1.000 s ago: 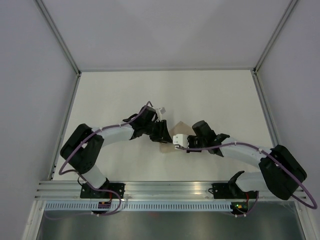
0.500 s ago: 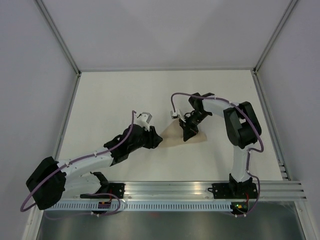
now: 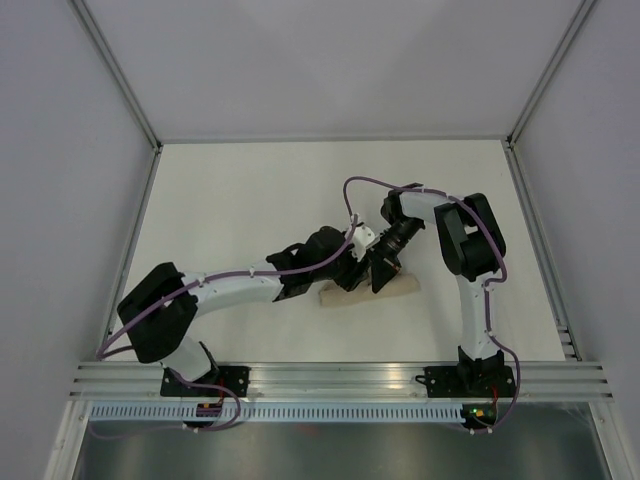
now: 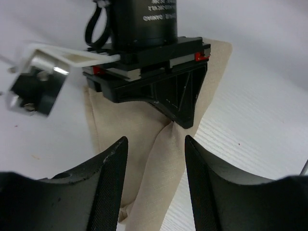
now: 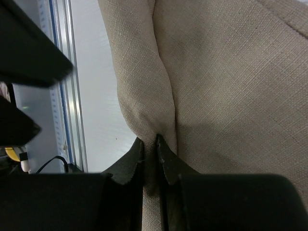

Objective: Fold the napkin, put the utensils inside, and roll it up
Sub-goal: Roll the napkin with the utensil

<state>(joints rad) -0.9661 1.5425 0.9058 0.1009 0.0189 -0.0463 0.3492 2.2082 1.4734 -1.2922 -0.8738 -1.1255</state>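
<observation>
The tan napkin [image 3: 402, 288] lies on the white table as a narrow roll, near the front centre. My right gripper [image 3: 379, 280] comes down on it from behind and is shut on a pinched ridge of the napkin [image 5: 226, 72], the cloth squeezed between its jaws [image 5: 150, 144]. My left gripper [image 3: 350, 274] reaches in from the left. In the left wrist view my left gripper [image 4: 155, 140] is open, its fingers [image 4: 111, 183] straddling the rolled napkin [image 4: 161, 168] with a gap on both sides, and the right gripper [image 4: 184, 118] nips the cloth just beyond. The utensils are hidden.
An aluminium rail [image 3: 340, 375] runs along the near table edge with both arm bases bolted to it. Metal frame bars [image 3: 135, 250] border the white table [image 3: 240, 190] at left, right and back. A purple cable [image 3: 350, 195] loops above the right wrist.
The napkin has gone from a flat wedge to a narrow roll. My left arm has swung right up to it and its jaws have widened. My right gripper keeps its pinch.
</observation>
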